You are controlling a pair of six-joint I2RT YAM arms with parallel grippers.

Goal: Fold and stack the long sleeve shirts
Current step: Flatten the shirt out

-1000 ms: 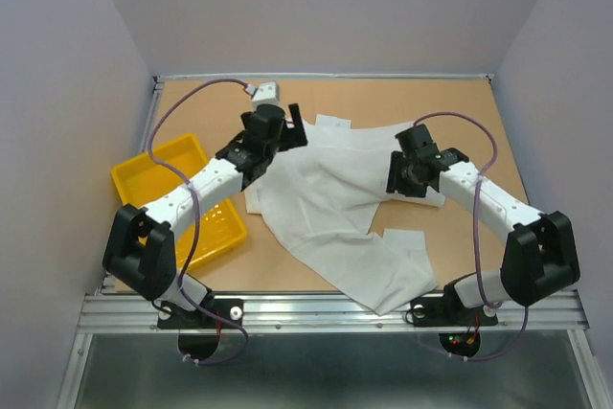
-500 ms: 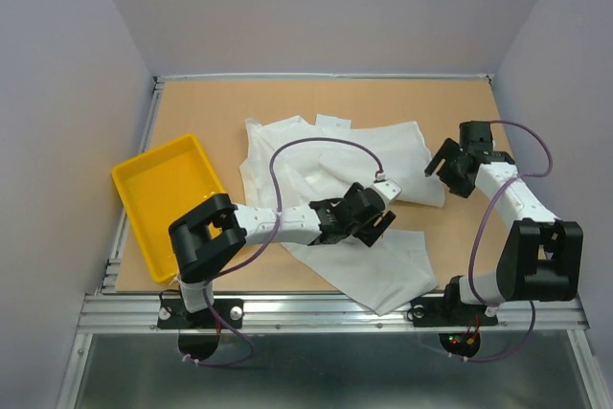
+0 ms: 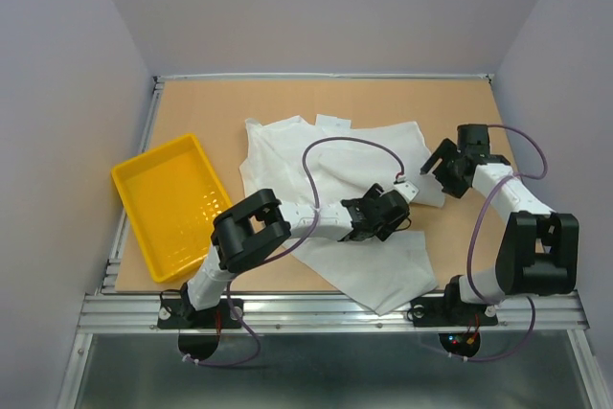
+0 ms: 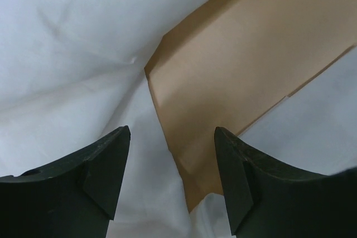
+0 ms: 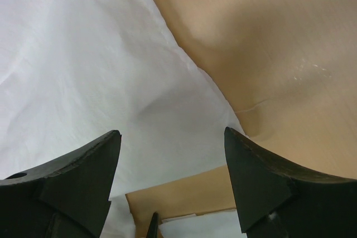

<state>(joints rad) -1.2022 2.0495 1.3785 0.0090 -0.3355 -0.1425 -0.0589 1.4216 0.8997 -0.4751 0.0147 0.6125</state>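
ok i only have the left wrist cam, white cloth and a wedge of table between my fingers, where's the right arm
observer: the right gripper is over the right edge of the white shirt, jaws open, holding nothing.
operator: is the shirt folded at all
observer: no neat fold, it lies spread and rumpled across the middle of the table.
operator: and the tray
observer: the yellow tray sits left of the shirt, with no cloth in it.
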